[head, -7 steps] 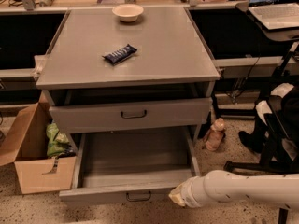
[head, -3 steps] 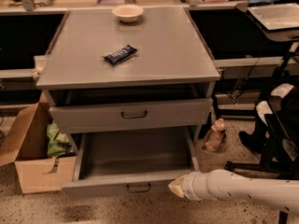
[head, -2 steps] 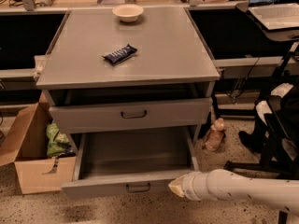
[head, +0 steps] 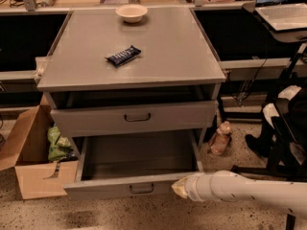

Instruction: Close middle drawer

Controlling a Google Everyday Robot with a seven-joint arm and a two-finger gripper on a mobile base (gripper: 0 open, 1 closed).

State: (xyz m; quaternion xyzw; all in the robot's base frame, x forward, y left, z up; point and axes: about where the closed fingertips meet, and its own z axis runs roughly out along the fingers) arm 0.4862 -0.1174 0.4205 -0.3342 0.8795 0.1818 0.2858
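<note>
the middle drawer [head: 105, 189] is pulled well out, low in the cabinet [head: 168, 56], with the gripper [head: 180, 188] placed at its front's right end; the gripper is clenched. the push-in is judged in hand, and a straight shove inward is called for.

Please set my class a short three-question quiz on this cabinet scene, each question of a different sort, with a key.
1. Fill in: on the cabinet top lie a bowl and a dark ____.
2. True or false: the middle drawer is fully shut.
3. Where is the gripper? A) resting on the cabinet top B) at the right end of the middle drawer's front panel C) above the bowl

Key: 1 snack bar; 2 false, it stands pulled well out; 3 B.
</note>
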